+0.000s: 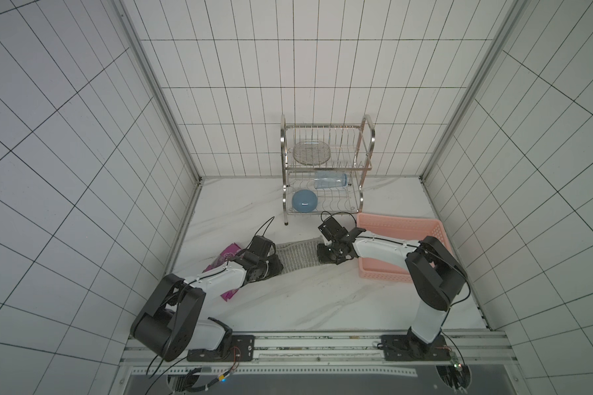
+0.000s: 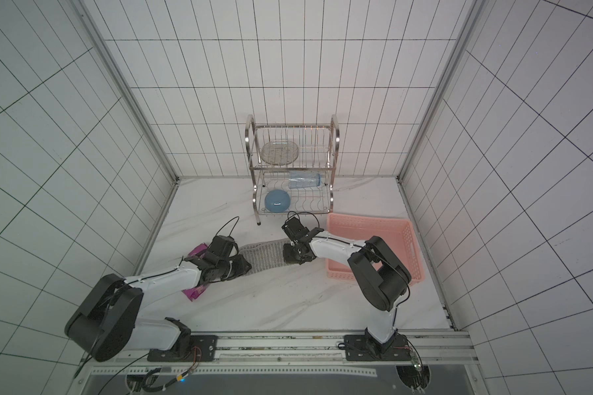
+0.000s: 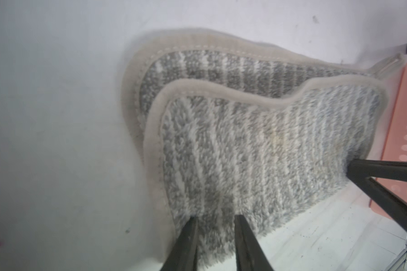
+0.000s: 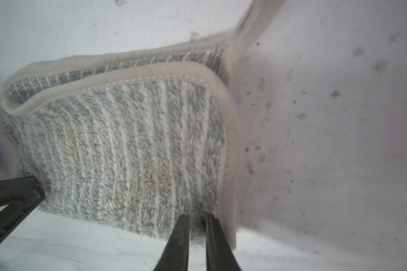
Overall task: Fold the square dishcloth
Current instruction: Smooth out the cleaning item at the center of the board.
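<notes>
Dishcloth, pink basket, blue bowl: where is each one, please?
square dishcloth [image 1: 298, 256], in a top view, striped middle.
pink basket [image 1: 398, 224], in a top view, far wall.
blue bowl [image 1: 304, 201], in a top view, rounded back.

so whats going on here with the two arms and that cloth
Two robot arms are folding the square dishcloth on the white table. The left gripper and the right gripper each pinch it, one towards each end, on its folded side. The cloth is already doubled over, and the top layer's hemmed edge lies a little short of the bottom layer's. A pink basket sits by the right end, and a magenta snack bag lies partly under the left arm.
</notes>
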`<state>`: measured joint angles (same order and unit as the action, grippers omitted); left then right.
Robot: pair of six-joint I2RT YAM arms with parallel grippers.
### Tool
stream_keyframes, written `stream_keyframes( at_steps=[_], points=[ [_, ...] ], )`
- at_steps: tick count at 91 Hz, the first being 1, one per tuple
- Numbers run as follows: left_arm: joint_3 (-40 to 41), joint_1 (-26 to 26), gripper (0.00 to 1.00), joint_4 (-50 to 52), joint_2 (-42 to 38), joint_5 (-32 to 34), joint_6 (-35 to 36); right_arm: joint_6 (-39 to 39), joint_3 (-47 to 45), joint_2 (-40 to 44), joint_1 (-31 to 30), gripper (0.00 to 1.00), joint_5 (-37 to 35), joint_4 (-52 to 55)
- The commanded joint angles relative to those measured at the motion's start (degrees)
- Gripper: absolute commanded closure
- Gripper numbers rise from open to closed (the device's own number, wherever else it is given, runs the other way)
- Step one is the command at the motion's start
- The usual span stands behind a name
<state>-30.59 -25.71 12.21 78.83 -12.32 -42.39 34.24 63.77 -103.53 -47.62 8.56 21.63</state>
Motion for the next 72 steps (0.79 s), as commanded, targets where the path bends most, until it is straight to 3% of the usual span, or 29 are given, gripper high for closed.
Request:
stream_keyframes(
  at_steps=[1,37,72],
  points=[
    [1.18,1.02,0.71,-1.03,1.22,0.47,0.21,0.20,-0.97,-0.89,0.07,0.82,-0.90,0.32],
    [0.91,1.61,0.72,-1.46,0.64,-1.30,1.06,-1.21,3.20,3.54,-4.22,0.83,0.61,2.81],
    [0.38,1.59,0.72,-0.52,0.66,-0.87,1.26,-0.11,10.78,-3.94,-6.69,0.83,6.74,1.44]
  ],
)
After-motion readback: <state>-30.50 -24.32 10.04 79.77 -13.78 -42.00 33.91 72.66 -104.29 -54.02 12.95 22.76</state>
